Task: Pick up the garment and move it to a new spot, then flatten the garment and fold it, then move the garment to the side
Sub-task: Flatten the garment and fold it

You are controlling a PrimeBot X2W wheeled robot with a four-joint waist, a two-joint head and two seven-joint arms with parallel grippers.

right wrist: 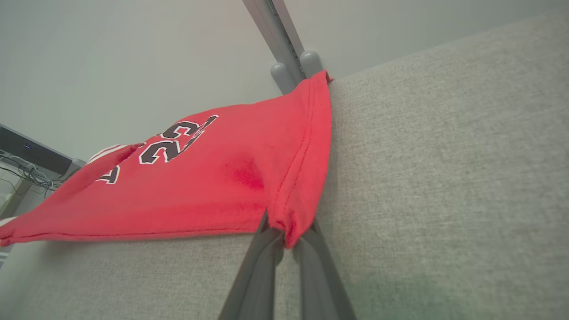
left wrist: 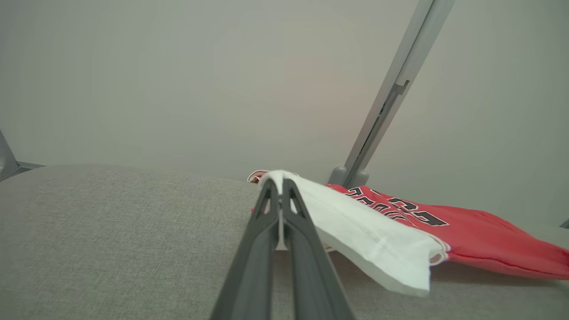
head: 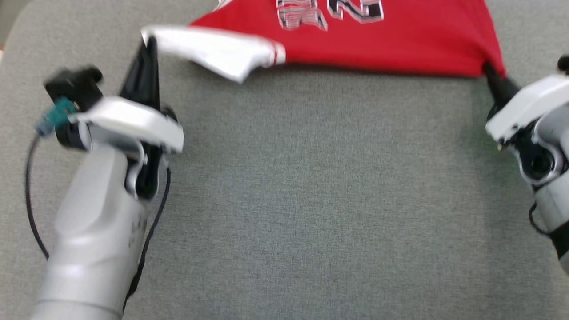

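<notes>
The left gripper [head: 150,44] pinches the white sleeve [head: 213,51] of the red cloth jersey [head: 378,44]. The right gripper [head: 489,71] pinches its red corner. A wide grey fabric table [head: 311,200] lies between them.

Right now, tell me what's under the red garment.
The grey fabric surface shows beneath the garment, its near edge held up by the left gripper and right gripper. Its far part hides the rest.

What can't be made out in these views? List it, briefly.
1. Jersey: top cut off by the head view's upper edge; its print unreadable there.
2. Left tool: motion-blurred in the head view.
3. Right tool: fingertips buried in the jersey's red corner, right wrist view.
</notes>
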